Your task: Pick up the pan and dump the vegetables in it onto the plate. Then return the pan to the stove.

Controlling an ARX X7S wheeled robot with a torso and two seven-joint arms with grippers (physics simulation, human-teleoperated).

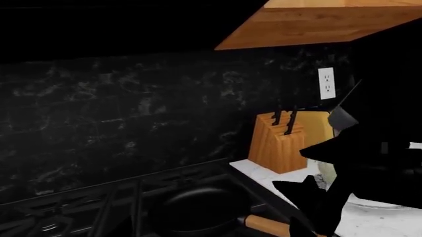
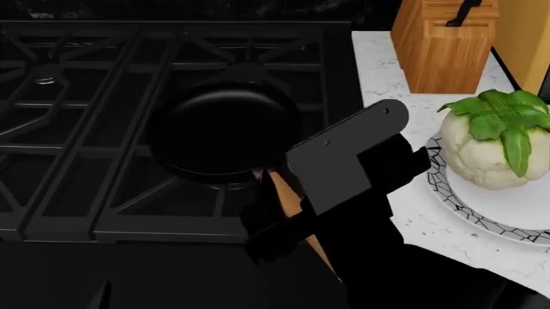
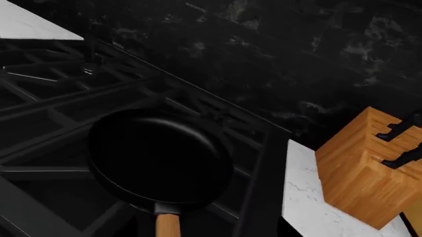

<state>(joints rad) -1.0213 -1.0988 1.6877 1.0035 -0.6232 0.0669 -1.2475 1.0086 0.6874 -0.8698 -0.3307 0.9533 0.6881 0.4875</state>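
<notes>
The black pan (image 2: 223, 132) sits empty on a front burner of the black stove (image 2: 86, 129); it also shows in the right wrist view (image 3: 158, 158) and the left wrist view (image 1: 197, 212). Its wooden handle (image 2: 288, 193) points toward me. My right gripper (image 2: 279, 215) straddles the handle and is open around it. The cauliflower (image 2: 490, 154) lies leaves-up on the white mosaic-rimmed plate (image 2: 481, 215) on the counter to the right. My left gripper just shows at the bottom edge of the head view and the left wrist view.
A wooden knife block (image 2: 447, 45) stands on the white counter behind the plate, against the dark backsplash. It also shows in the right wrist view (image 3: 369, 173). A wall outlet (image 1: 327, 83) and a wooden cabinet (image 1: 316, 22) are above it.
</notes>
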